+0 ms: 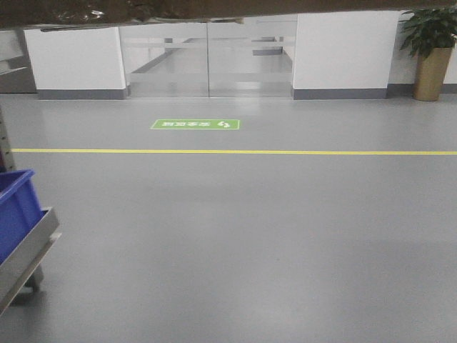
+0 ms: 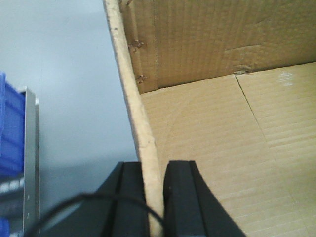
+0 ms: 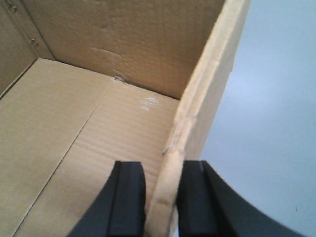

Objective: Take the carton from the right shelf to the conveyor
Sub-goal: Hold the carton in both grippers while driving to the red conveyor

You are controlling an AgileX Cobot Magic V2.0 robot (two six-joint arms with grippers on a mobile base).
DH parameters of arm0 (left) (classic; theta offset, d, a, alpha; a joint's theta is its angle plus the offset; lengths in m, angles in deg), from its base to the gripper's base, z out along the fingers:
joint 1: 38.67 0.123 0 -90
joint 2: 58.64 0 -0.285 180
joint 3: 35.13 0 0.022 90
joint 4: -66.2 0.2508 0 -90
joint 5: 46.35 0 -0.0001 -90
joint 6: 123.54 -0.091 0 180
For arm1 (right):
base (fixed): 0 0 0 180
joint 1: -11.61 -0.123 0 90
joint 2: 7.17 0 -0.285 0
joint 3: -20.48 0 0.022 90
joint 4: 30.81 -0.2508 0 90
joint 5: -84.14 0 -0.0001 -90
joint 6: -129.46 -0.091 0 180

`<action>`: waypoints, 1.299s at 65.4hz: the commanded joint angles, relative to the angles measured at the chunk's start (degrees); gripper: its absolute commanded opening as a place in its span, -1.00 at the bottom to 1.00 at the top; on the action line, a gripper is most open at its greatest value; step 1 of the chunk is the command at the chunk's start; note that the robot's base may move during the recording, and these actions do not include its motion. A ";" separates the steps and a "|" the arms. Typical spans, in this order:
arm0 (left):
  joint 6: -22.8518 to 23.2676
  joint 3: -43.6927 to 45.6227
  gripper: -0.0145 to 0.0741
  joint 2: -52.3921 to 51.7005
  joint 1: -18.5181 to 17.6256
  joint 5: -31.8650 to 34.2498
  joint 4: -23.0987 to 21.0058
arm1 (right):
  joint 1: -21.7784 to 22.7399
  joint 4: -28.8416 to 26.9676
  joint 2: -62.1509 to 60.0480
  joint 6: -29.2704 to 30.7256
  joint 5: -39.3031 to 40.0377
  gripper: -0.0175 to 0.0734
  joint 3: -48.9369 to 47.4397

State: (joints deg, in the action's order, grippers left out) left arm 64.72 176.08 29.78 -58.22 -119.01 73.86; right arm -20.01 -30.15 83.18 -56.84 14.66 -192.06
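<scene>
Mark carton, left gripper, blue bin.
carton [image 2: 222, 163]: left wrist view, inside floor panel.
left gripper [image 2: 154, 170]: left wrist view, midway between fingertips, which pinch the carton's side wall.
blue bin [image 1: 13, 211]: front-facing view, its side wall.

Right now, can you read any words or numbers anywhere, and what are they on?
No text here can be quoted.
On the green floor sign: white characters, too blurred to read.
On the carton: no print on the bare cardboard that shows in either wrist view.
On the blue bin: no label in sight.
</scene>
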 commanded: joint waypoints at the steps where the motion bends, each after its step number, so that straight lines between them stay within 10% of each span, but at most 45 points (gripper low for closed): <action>1: -0.10 0.23 -0.70 -0.18 -0.90 2.70 -3.14 | -0.86 -4.28 -0.85 1.27 4.85 -0.77 -0.22; 85: -0.10 0.23 -0.70 -0.18 -0.79 2.70 2.08 | -0.86 -4.28 -0.85 1.27 5.73 -0.77 -0.22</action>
State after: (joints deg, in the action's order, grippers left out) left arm 64.86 176.08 29.78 -58.22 -118.55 77.05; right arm -20.14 -30.81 83.28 -56.84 16.47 -191.85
